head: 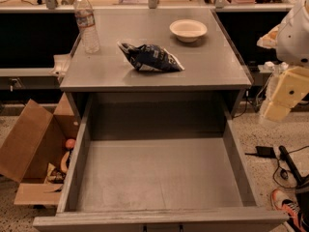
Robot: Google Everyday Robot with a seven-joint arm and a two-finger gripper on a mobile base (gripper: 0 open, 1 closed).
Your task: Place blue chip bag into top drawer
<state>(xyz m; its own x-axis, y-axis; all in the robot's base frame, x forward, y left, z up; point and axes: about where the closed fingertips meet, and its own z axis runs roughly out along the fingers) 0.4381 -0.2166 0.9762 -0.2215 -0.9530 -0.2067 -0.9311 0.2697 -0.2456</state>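
The blue chip bag (pixel 150 57) lies crumpled on the grey cabinet top (pixel 212 66), near its middle. Below it the top drawer (pixel 159 178) is pulled fully open toward the camera, with nothing on its grey bottom. My gripper (pixel 282 96) hangs at the right edge of the view, beside the cabinet's right front corner. It is apart from the bag, well to its right and higher, and holds nothing that shows.
A clear water bottle (pixel 87 23) stands at the back left of the cabinet top. A white bowl (pixel 188 30) sits at the back right. An open brown cardboard box (pixel 34 149) with items lies on the floor to the left. Cables (pixel 285 163) lie on the floor to the right.
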